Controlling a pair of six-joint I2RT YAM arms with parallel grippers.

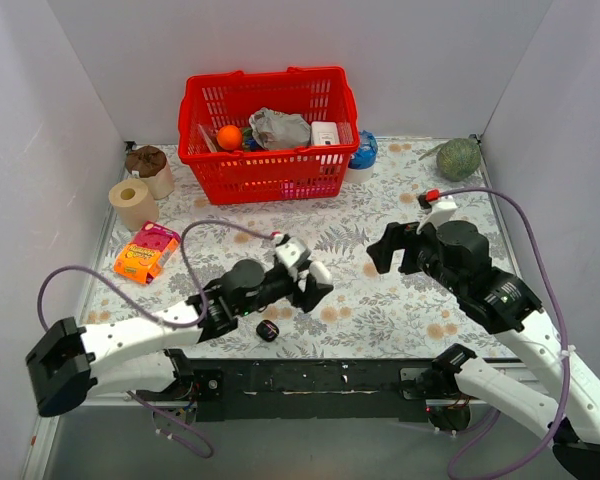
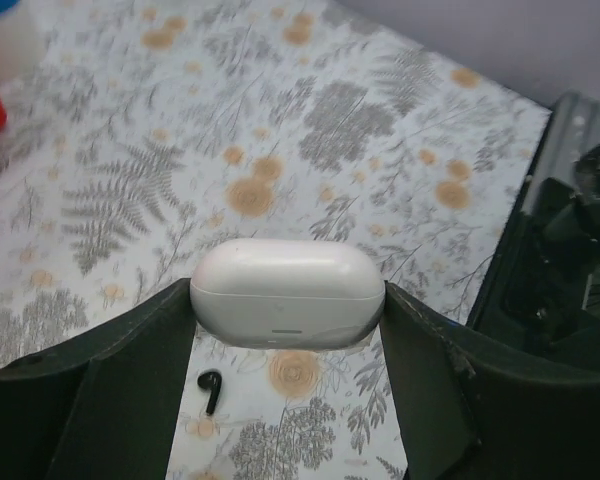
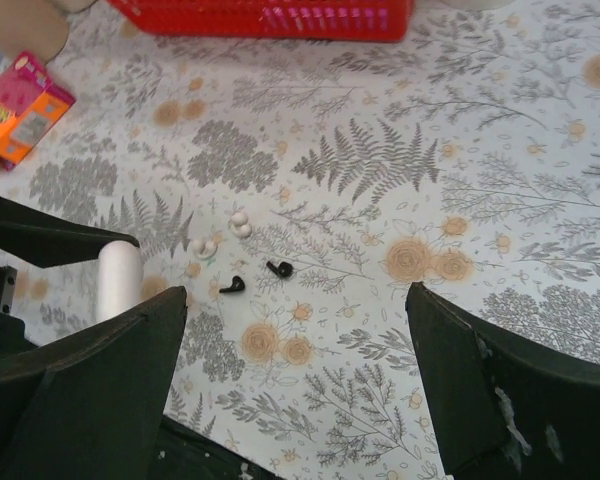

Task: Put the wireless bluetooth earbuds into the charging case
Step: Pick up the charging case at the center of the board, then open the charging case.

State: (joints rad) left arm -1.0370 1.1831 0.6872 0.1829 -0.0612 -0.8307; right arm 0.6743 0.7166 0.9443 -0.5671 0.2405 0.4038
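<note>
Top external view: the red basket [image 1: 265, 82] at the back holds an orange [image 1: 229, 136], a crumpled grey wrapper [image 1: 280, 128] and a white box [image 1: 325, 133]. The black charging case [image 1: 268, 331], seemingly closed, lies on the table just beside the left arm.

Left wrist view: the left gripper [image 2: 287, 300] clamps a white pill-shaped case [image 2: 287, 285], its lid shut. One black earbud [image 2: 211, 386] lies on the cloth below.

Right wrist view: the right gripper [image 3: 290, 300] hangs spread wide and empty above the two black earbuds [image 3: 232, 286], which lie near two white earbuds [image 3: 240, 222].
</note>
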